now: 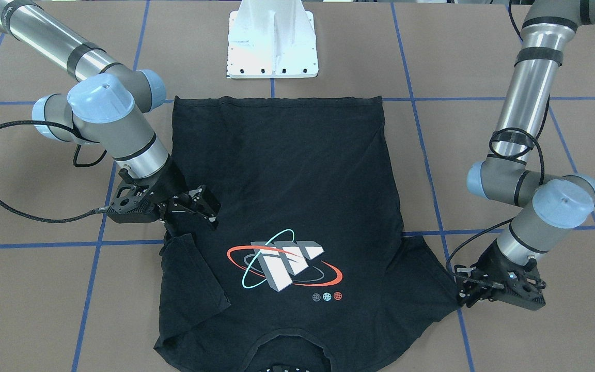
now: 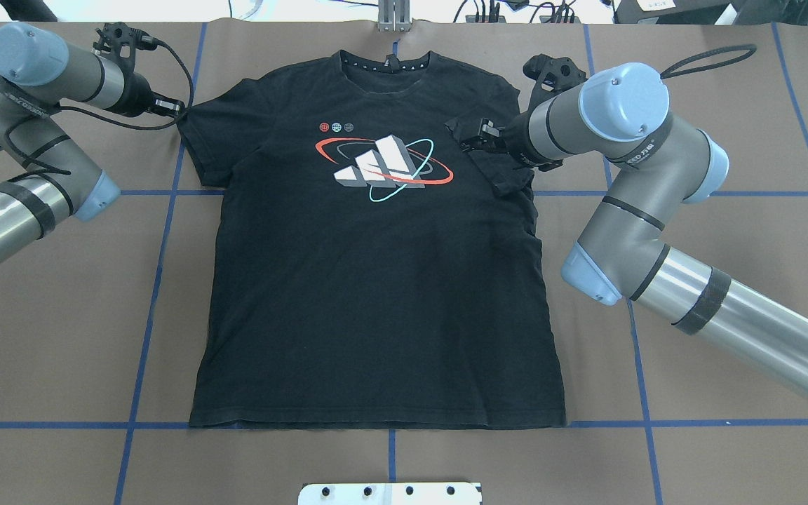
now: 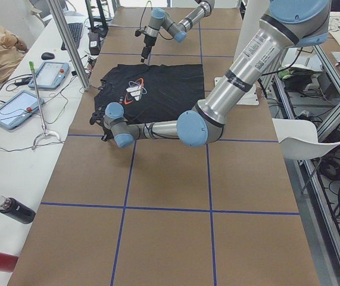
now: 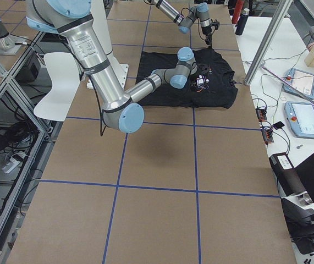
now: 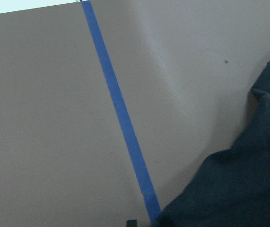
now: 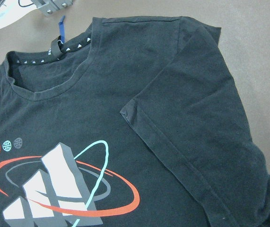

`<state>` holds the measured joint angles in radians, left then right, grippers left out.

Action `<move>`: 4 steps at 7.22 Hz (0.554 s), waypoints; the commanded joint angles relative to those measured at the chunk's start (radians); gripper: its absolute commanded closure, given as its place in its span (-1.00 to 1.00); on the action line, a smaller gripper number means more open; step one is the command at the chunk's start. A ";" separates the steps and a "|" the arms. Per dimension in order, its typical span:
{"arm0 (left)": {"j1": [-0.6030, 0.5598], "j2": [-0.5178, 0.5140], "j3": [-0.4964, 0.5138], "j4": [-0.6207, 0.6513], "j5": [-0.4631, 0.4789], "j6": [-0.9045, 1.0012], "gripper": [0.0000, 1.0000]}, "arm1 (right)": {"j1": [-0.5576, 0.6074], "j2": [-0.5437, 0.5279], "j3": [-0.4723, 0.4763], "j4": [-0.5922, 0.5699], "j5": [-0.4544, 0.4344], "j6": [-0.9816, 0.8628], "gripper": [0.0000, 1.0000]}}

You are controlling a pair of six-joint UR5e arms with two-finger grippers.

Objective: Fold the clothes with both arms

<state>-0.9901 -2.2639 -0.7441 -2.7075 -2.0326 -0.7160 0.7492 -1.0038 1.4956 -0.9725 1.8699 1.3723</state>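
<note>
Nearest the front-facing camera, noting the white-dotted inner collar (image 1: 283,368) of a black short-sleeved cotton T-shirt (image 1: 287,170), cut off by the lower frame edge. Finding the garment lying flat and chest-up at mid-table, with its hem (image 1: 277,99) just short of the robot's base and its collar pointing away from it. Observing the chest logo (image 1: 282,263) of grey-white blocks ringed by red and teal ovals, fully exposed. Recording the right sleeve (image 1: 194,279) folded inward onto the chest beside the logo, and the left sleeve (image 1: 429,279) spread flat on the table.

Locating the black two-finger right gripper (image 1: 213,214) low over the garment's right side, just hem-ward of the folded sleeve. Judging its fingers apart and holding nothing. Locating the black two-finger left gripper (image 1: 462,293) at the outer edge of the left sleeve. Judging its fingers slightly parted, but unable to tell whether they are closing on the cloth.

Tracing the silver-grey jointed right arm (image 1: 111,124) and left arm (image 1: 525,103), both bent and reaching in from opposite sides. Noting underneath the brown paper-covered table (image 1: 483,51) marked with a blue tape grid (image 1: 457,98), and the white bolted base pedestal (image 1: 271,46) standing just beyond the hem.
</note>
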 commanded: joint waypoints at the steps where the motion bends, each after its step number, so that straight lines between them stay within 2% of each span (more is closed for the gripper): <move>1: -0.001 0.003 -0.009 0.002 -0.009 0.000 1.00 | 0.001 0.002 0.000 0.000 0.000 0.001 -0.98; 2: -0.005 0.007 -0.073 0.012 -0.030 -0.029 1.00 | 0.002 0.002 0.000 0.000 0.000 0.001 -0.98; 3: -0.013 0.030 -0.181 0.078 -0.096 -0.043 1.00 | 0.007 0.002 0.000 0.000 0.000 -0.001 -0.98; 4: -0.015 0.041 -0.305 0.182 -0.107 -0.083 1.00 | 0.010 0.002 0.000 0.000 0.000 -0.001 -0.98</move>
<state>-1.0006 -2.2390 -0.9136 -2.6267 -2.1076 -0.7612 0.7554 -1.0018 1.4956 -0.9725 1.8699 1.3719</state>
